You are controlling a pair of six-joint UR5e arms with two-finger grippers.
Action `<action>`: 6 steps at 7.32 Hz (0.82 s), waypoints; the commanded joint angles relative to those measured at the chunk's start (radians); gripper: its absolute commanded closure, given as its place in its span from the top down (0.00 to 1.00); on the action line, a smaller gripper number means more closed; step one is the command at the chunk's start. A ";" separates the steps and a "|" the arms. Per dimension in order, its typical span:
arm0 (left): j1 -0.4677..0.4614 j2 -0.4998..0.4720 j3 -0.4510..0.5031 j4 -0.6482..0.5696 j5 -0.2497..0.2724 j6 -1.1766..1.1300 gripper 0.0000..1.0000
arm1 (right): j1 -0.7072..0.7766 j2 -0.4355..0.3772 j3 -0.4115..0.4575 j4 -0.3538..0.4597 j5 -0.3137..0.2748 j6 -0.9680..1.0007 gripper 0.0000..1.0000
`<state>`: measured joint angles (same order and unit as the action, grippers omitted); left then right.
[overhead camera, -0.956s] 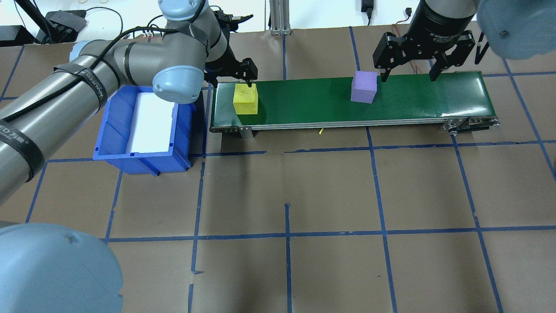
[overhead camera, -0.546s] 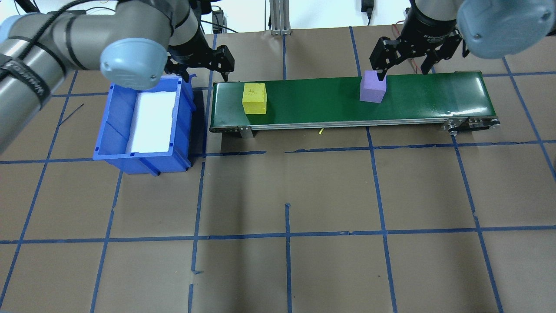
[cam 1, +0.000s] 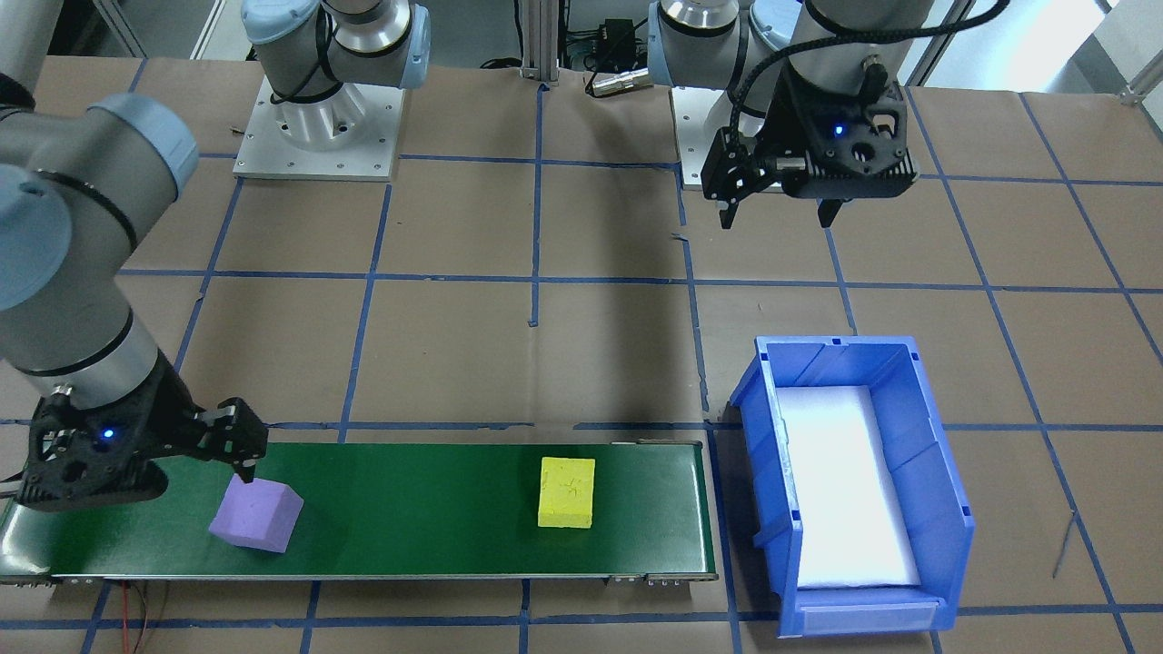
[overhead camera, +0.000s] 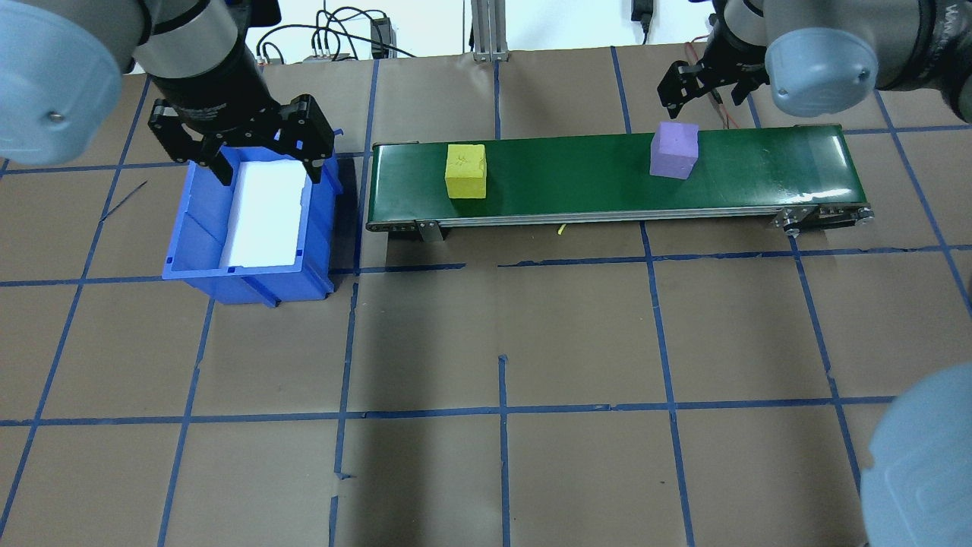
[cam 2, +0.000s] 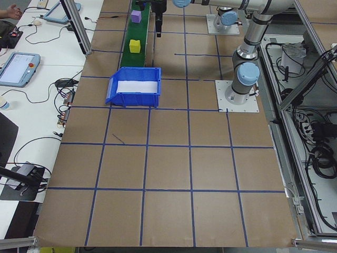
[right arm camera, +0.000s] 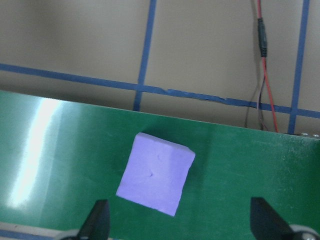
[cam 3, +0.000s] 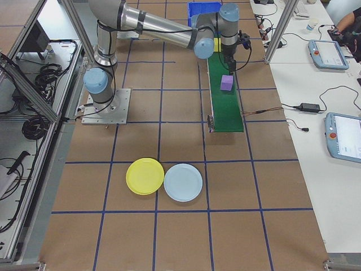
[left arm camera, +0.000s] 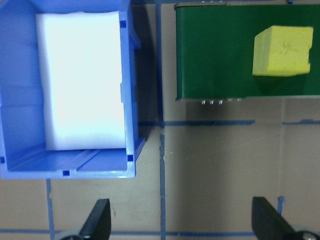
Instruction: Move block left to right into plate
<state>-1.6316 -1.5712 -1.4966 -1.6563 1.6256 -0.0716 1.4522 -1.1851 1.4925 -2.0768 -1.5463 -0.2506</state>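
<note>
Currently pickup step: right pincer spread, empty, just behind purple block on belt — next: descend, straddle, clench, carry to plate. Left pincer spread, idle.

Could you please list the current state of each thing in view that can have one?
Left claw: open, empty, above the table beside the blue bin.
Right claw: open, empty, above the purple block.
Purple block: lying free on the green conveyor belt, rotated.
Yellow block: lying free on the belt.
Blue bin: holds only a white liner.
Yellow-green plate: empty.
Pale blue plate: empty.

Glossy green belt; matt foam purple block and yellow block. Blue bin smooth plastic, white foam pad inside. Table matt brown paper.
</note>
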 commanded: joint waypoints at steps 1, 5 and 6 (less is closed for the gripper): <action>0.015 0.031 0.004 -0.046 0.011 -0.001 1.00 | -0.046 0.099 -0.053 -0.026 0.006 0.083 1.00; 0.079 0.036 -0.002 0.007 -0.001 0.081 1.00 | -0.058 0.154 -0.054 -0.026 0.072 0.212 0.99; 0.079 0.036 0.004 0.007 -0.007 0.084 1.00 | -0.073 0.160 -0.040 -0.026 0.060 0.211 0.96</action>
<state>-1.5548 -1.5389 -1.4949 -1.6505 1.6207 0.0037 1.3948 -1.0396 1.4400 -2.1031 -1.4796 -0.0463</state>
